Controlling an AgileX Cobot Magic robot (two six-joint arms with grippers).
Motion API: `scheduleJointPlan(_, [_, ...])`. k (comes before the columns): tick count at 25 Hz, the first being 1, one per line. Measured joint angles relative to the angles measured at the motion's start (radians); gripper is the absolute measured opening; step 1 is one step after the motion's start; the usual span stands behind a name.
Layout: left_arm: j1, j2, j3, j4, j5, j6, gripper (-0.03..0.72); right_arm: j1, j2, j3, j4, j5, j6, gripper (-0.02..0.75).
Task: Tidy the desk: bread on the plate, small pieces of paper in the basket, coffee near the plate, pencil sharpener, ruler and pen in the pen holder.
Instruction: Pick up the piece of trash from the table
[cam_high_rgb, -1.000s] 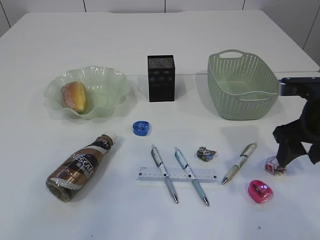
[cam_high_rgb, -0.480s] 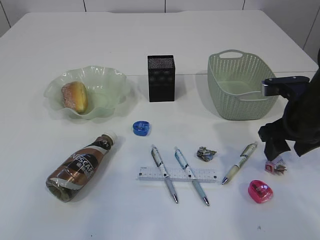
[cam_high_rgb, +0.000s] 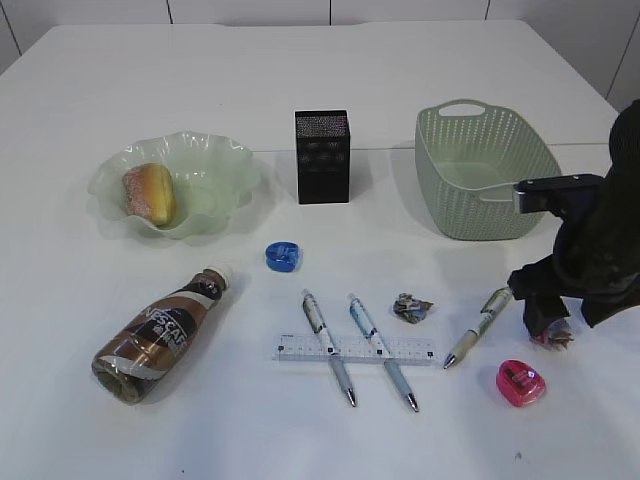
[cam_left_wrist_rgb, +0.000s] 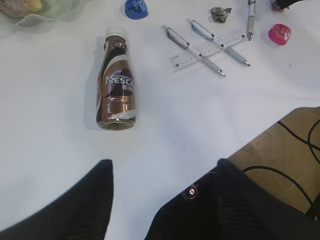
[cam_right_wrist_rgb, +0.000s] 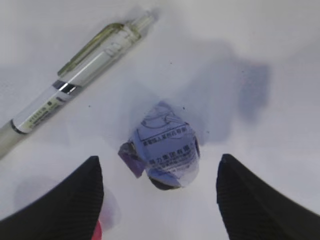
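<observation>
- Paper ball (cam_right_wrist_rgb: 167, 152) lies on the tabletop (cam_high_rgb: 300, 60) between the spread fingers of the right claw (cam_right_wrist_rgb: 160, 200), beside a pen (cam_right_wrist_rgb: 75, 80).
- Closing off-centre could flick the ball away or catch the nearby pink sharpener (cam_high_rgb: 520, 382).
- Left claw (cam_left_wrist_rgb: 160, 200) hangs open, idle, near the coffee bottle (cam_left_wrist_rgb: 115, 85).

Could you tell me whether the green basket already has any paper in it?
No, the basket shows only its bare inside in the exterior view.
</observation>
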Motion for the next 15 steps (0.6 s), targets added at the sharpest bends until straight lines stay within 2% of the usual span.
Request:
scheduleJointPlan(5, [0.0, 0.0, 0.0, 0.0, 0.0, 0.0, 0.449, 0.0, 0.024, -0.006, 0.0, -0.024, 0.003, 0.552])
scheduleJointPlan(10, [0.0, 0.0, 0.0, -0.002, 0.0, 0.0, 0.449, 0.0, 0.049, -0.016, 0.0, -0.032, 0.002, 0.49])
scheduleJointPlan(15, [0.0, 0.0, 0.0, -0.002, 0.0, 0.0, 0.449, 0.0, 0.075, -0.016, 0.0, -0.041, 0.003, 0.479])
